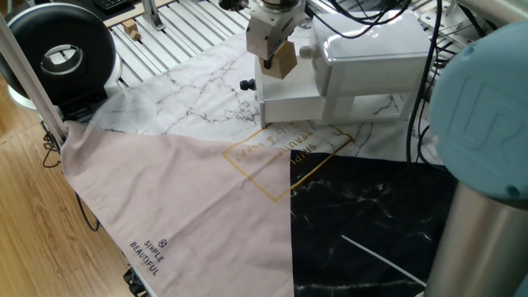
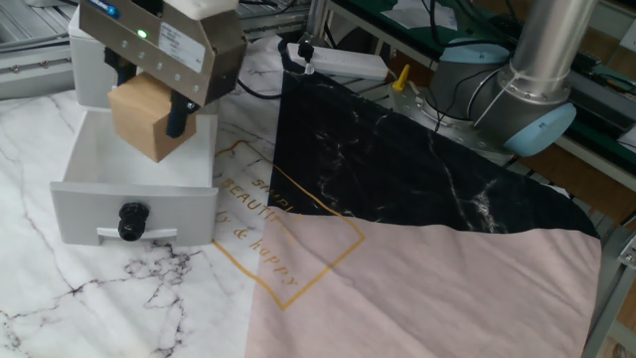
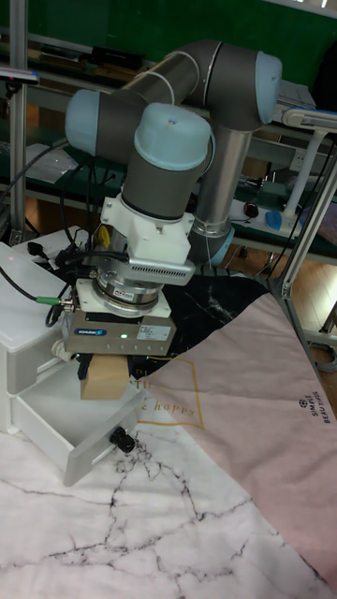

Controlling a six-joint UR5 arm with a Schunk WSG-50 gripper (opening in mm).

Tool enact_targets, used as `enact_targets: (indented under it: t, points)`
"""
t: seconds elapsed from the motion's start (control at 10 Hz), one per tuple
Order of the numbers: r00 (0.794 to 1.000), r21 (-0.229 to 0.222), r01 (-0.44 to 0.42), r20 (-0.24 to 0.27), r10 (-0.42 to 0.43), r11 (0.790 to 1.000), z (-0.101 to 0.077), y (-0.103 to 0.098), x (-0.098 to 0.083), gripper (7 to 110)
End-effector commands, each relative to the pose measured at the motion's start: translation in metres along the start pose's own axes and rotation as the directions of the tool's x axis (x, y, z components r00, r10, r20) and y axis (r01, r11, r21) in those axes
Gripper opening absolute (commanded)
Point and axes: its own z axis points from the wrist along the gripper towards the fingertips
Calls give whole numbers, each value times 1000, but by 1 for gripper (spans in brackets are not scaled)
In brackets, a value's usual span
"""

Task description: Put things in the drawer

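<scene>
- A robotics lab: a grey-and-blue arm [image 3: 178, 103] stands at the bench.
- Aluminium slotted framing [image 1: 177, 37] and loose black cables [image 1: 429, 66] surround a patterned cloth [image 2: 417, 268].

One fixed view: high, looking down across the counter toward the drawer, robot base near at right.
Other fixed view: adjacent side, closer, drawer [image 2: 134, 189] at left with its front toward the lens.
Tall fixed view: lower, near, facing the arm [image 3: 178, 140] head-on, drawer [image 3: 70, 421] at lower left.
Shared: all three show the open drawer and the patterned cloth [image 1: 190, 190].
</scene>
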Motion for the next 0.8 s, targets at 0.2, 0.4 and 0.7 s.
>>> enact_targets:
  t: [0.2, 0.4, 0.7]
  points:
    - [998, -19, -55, -21, 55, 998, 15, -4, -6, 7]
    - [999, -49, -35, -41, 33, 998, 28, -1, 1, 7]
    - [997, -51, -45, -61, 42, 998, 33, 2, 5, 7]
